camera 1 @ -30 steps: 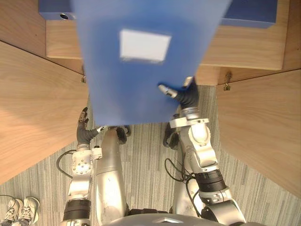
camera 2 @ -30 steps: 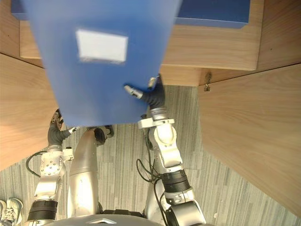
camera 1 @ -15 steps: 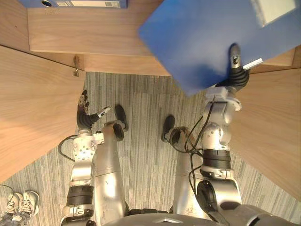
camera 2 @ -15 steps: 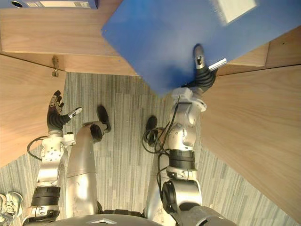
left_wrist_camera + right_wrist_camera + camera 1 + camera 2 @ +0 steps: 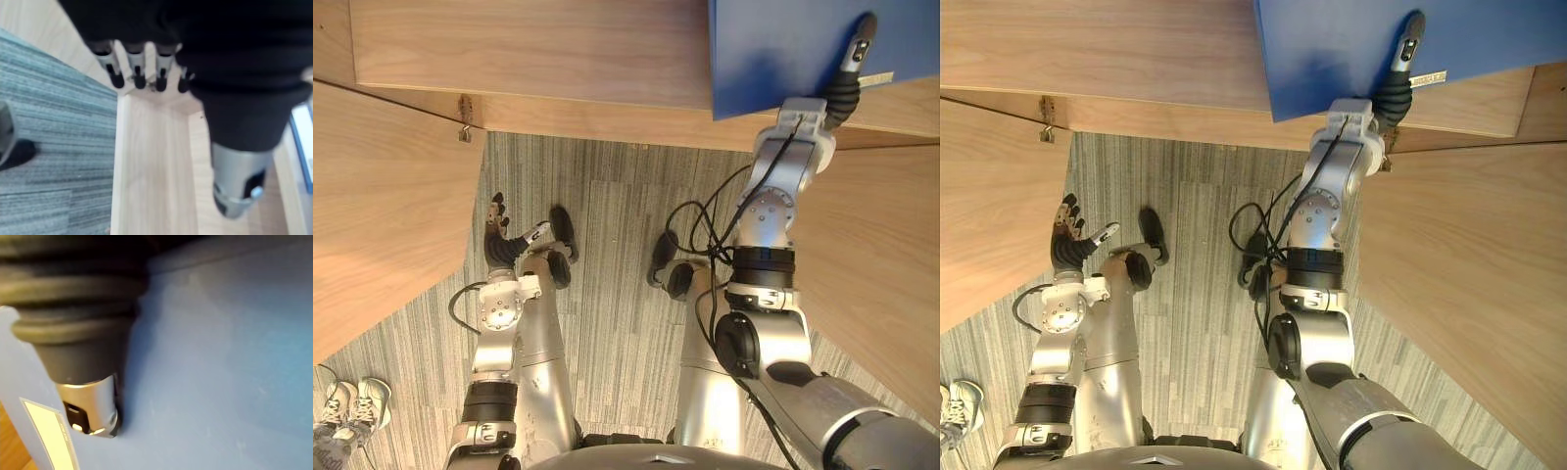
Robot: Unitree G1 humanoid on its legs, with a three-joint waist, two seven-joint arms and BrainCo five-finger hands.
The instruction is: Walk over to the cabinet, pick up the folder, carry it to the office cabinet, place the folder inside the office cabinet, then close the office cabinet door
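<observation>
Two hands appear from the head views. We see the right hand (image 5: 847, 83) raised and clamped on the blue folder (image 5: 773, 44). Its thumb lies pressed on the near face at a lower corner, and its fingers are hidden behind the folder. The folder extends up and away from that hand, in front of the office cabinet's wooden shelf (image 5: 529, 49); we cannot tell whether it touches the wood. The left hand (image 5: 499, 245) hangs low with fingers straight and apart, holding nothing. It is above the carpeted floor (image 5: 617, 284) and near the open left door (image 5: 382, 196). The open right door (image 5: 886, 264) stands beside the right forearm. We judge the placing step to be in hand. Because the grip sits at one corner, the folder could pivot or slide out from under the thumb. Its free edge could also catch on the shelf front or the right door, which would knock it askew before it is seated.
</observation>
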